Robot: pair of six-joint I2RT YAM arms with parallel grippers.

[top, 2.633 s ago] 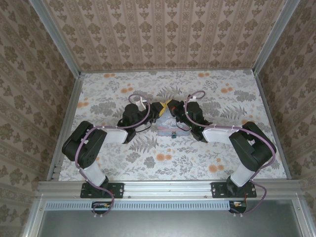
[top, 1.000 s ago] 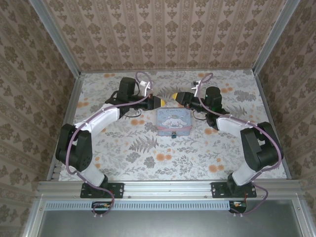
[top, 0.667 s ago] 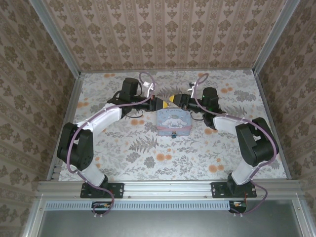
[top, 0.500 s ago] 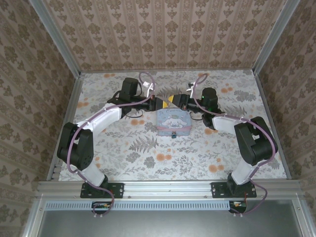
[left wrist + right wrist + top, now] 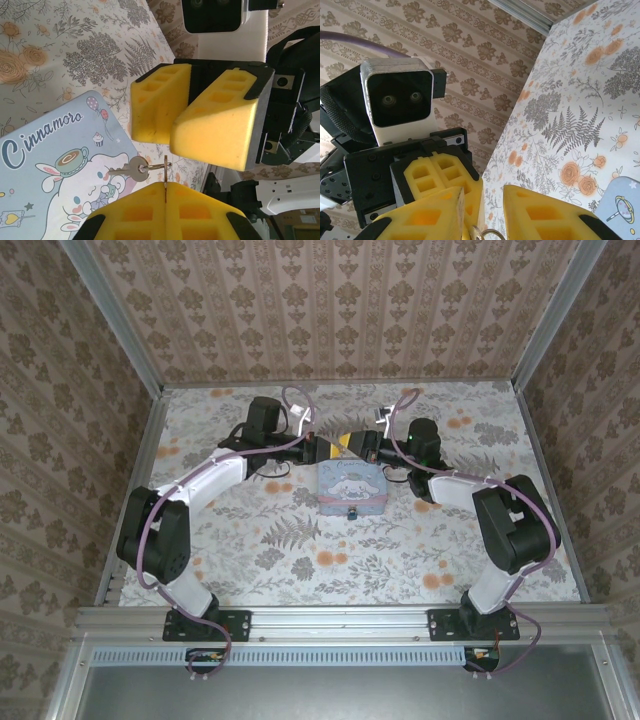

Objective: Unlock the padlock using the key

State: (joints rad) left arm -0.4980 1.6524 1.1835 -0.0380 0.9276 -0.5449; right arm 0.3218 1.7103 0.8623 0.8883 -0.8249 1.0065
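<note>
Left jaws clenched on the key ring (image 5: pixel 165 169). The key (image 5: pixel 131 171) dangles just beside them, over the Cinnamoroll tin (image 5: pixel 40 167). Right jaws released and spread, facing the left ones, with the ring in their gap. Reads as a handover or regrasp, not yet closed. Padlock (image 5: pixel 352 512) sits at the tin's edge, well apart from both jaws on the arm-base side; shackle too small to read. Judgement: key in hand; insertion and turn both left.

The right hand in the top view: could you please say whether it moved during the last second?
Yes. The right hand has shifted left along the far edge of the tin, to the left hand pinching the key ring.
</note>
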